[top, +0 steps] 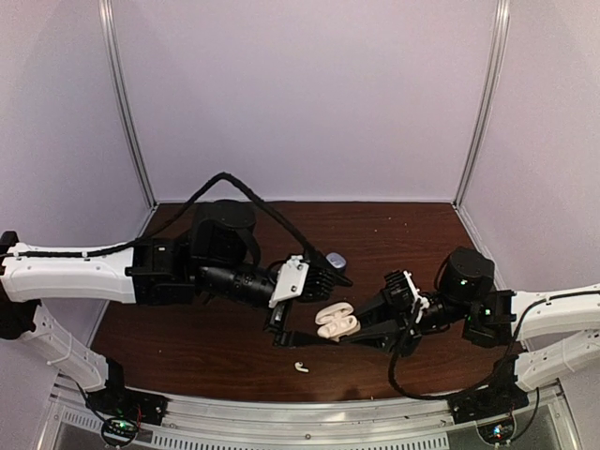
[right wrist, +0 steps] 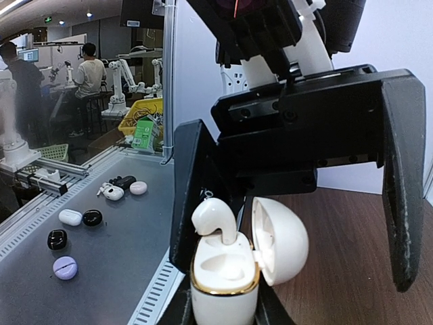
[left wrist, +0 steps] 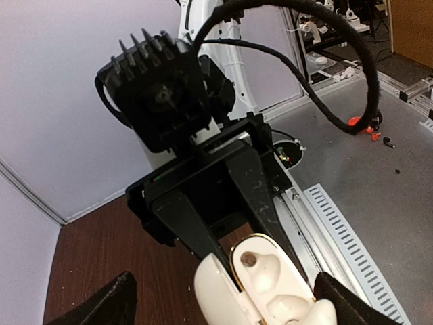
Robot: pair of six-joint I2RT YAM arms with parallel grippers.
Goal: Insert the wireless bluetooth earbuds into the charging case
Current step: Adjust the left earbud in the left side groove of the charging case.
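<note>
Your right gripper [left wrist: 237, 238] is clamped on the open white case [right wrist: 223, 284]; your left gripper [right wrist: 294, 267] gapes wide around it. One white earbud [right wrist: 215, 218] stands proud in its socket, a second earbud [top: 301, 367] lies on the table [top: 187, 347]. Likely light, hard and slick: pinch the stem gently

Right wrist view: charging case [right wrist: 225, 277] base cut by the lower edge. Right fingers [right wrist: 177, 313] show only as dark slivers either side of it. White earbud [right wrist: 214, 218] stem sunk in the socket, only its upper part seen.

Left wrist view: left fingers [left wrist: 101, 305] clipped at the bottom corners. Case's near half is off-frame between them.

Top view: pale purple object [top: 336, 260] beyond the left fingers, half hidden, kind unclear. Loose earbud [top: 301, 367] on the worktop [top: 187, 347], too small to read its lie.
</note>
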